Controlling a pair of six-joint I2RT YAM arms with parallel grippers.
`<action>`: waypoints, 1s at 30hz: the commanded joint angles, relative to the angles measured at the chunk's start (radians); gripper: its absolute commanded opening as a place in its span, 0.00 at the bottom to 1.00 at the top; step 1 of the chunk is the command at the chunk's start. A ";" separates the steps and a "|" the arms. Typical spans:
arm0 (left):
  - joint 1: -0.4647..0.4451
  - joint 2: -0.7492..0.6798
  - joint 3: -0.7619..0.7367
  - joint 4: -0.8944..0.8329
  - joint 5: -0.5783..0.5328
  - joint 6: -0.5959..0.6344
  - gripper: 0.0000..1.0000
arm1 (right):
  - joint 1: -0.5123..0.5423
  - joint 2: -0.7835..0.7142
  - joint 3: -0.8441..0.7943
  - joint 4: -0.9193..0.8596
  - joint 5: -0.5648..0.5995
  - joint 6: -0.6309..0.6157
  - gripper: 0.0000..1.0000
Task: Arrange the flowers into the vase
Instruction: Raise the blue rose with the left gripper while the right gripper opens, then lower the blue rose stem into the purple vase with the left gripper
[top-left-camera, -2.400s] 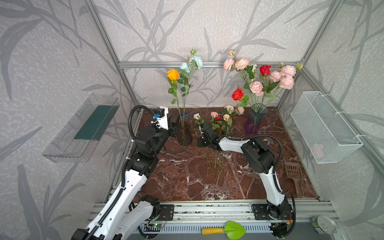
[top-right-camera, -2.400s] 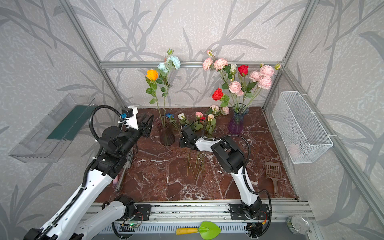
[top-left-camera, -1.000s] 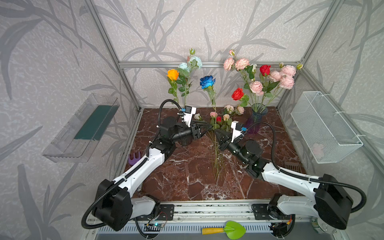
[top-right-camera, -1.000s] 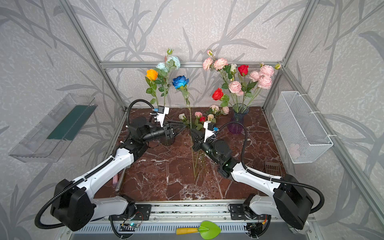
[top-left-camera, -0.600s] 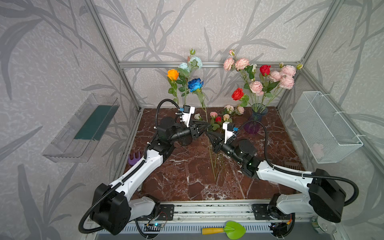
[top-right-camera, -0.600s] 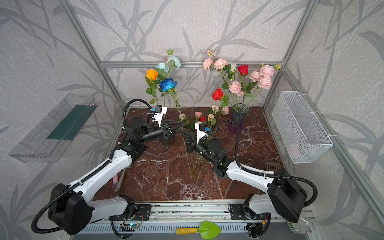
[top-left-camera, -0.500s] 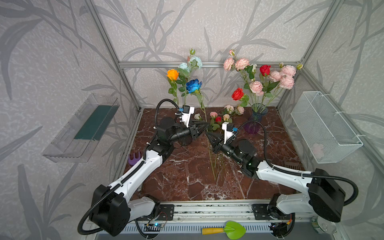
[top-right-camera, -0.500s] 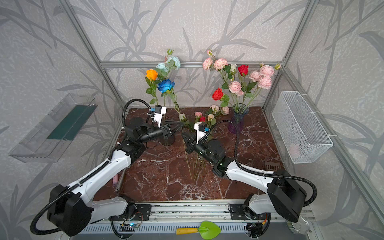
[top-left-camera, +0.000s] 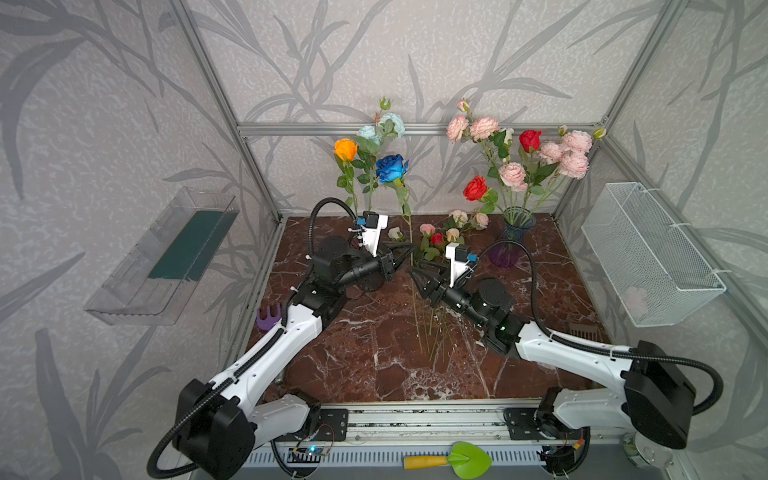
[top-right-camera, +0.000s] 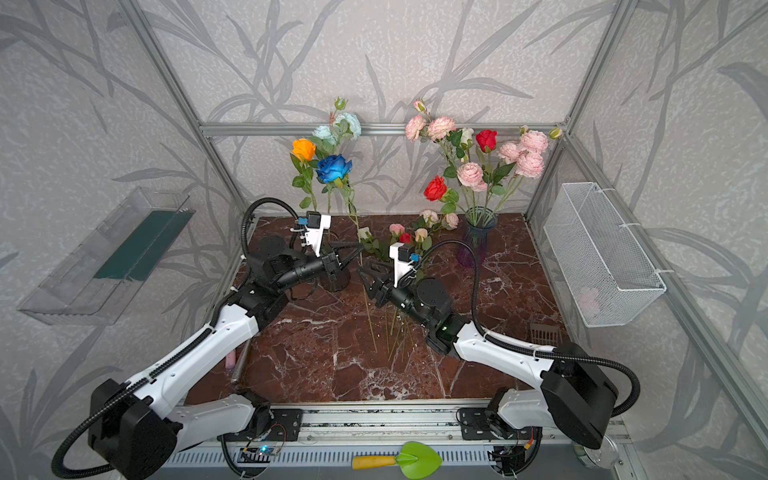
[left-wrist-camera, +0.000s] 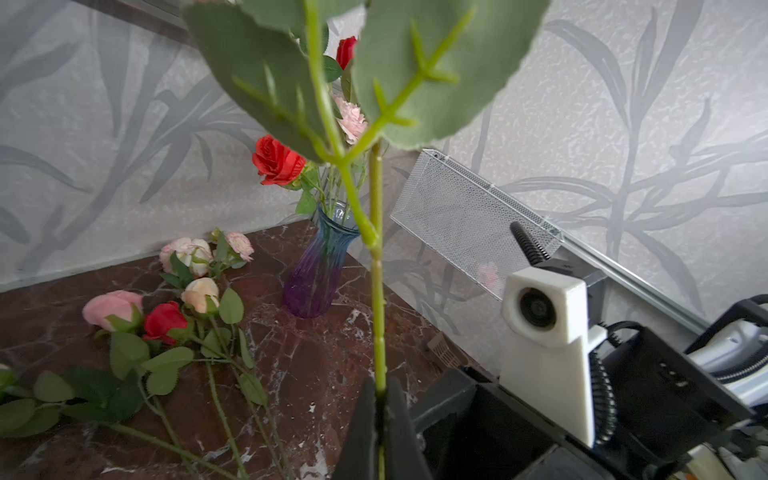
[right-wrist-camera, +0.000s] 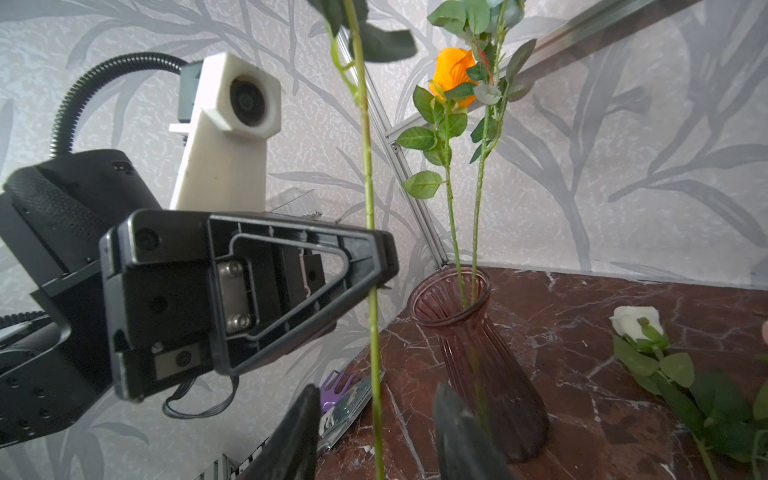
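The blue rose (top-left-camera: 392, 168) stands nearly upright just beside the dark vase (top-right-camera: 336, 282), its stem (left-wrist-camera: 377, 291) outside the rim on the side facing the purple vase (top-left-camera: 509, 249). The left gripper (top-left-camera: 409, 248) is clamped on that stem, roughly level with the dark vase's rim. The right gripper (right-wrist-camera: 376, 424) sits lower, jaws parted, with the stem between them and a gap on each side. Inside the dark vase, the stems of the orange rose (top-left-camera: 345, 149) and pale-blue roses (top-left-camera: 382, 126) crowd one edge, so most of the mouth is free. Loose flowers (top-left-camera: 436, 241) lie beyond the grippers from the dark vase, toward the purple vase. Bare marble (top-left-camera: 365, 357) spreads in front.
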 joint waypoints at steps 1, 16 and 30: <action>0.000 -0.075 0.157 -0.142 -0.205 0.170 0.00 | 0.006 -0.108 -0.017 -0.094 0.130 -0.047 0.47; 0.030 -0.044 0.396 -0.021 -0.713 0.578 0.00 | -0.051 -0.190 -0.114 -0.112 0.221 -0.025 0.48; 0.127 0.149 0.344 0.035 -0.693 0.453 0.00 | -0.106 -0.247 -0.160 -0.129 0.203 -0.003 0.48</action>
